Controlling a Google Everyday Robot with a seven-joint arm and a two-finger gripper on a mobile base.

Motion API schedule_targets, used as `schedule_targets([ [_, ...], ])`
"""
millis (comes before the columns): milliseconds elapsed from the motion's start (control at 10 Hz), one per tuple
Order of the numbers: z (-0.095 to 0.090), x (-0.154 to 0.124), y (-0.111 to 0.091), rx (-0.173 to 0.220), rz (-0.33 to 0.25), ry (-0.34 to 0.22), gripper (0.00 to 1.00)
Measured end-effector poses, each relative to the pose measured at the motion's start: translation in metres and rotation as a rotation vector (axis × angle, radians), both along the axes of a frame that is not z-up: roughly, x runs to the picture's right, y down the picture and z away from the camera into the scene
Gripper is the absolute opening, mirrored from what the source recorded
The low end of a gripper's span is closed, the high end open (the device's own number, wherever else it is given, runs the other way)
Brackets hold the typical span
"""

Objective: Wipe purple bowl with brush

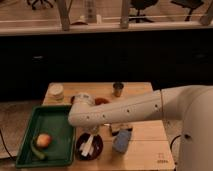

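Note:
The purple bowl [90,148] sits on the wooden table near the front edge, just right of the green tray. The whitish brush [88,145] stands tilted inside the bowl, its lower end on the bowl's inside. My gripper [92,132] hangs from the white arm directly over the bowl and is shut on the brush's upper end. The arm [130,107] reaches in from the right and hides the gripper's upper part and the table behind it.
A green tray [55,122] at the left holds an orange fruit [43,140] and a green item [38,154]. A blue block [121,142] lies right of the bowl. A pale jar [55,91] and a metal cup [118,89] stand at the back.

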State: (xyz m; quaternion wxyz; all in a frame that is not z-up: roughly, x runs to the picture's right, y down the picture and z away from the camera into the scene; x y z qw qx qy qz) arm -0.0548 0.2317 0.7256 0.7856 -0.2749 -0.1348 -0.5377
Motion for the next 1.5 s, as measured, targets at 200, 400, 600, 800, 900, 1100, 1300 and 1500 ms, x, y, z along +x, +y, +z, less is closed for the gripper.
schedule_targets([
  [200, 0.0, 0.021, 0.0, 0.006, 0.02, 0.031, 0.0],
  [400, 0.011, 0.028, -0.015, 0.025, 0.029, 0.057, 0.0],
  [600, 0.02, 0.032, -0.026, 0.032, 0.024, 0.077, 0.0],
  [800, 0.031, 0.017, -0.036, 0.03, -0.007, 0.071, 0.0],
  [900, 0.033, 0.003, -0.036, 0.026, -0.031, 0.057, 0.0],
  [1100, 0.032, -0.016, -0.029, 0.016, -0.077, 0.025, 0.0],
  [1300, 0.021, -0.021, -0.011, 0.001, -0.103, 0.0, 0.0],
  [1500, 0.012, -0.009, 0.001, -0.01, -0.097, 0.003, 0.0],
])
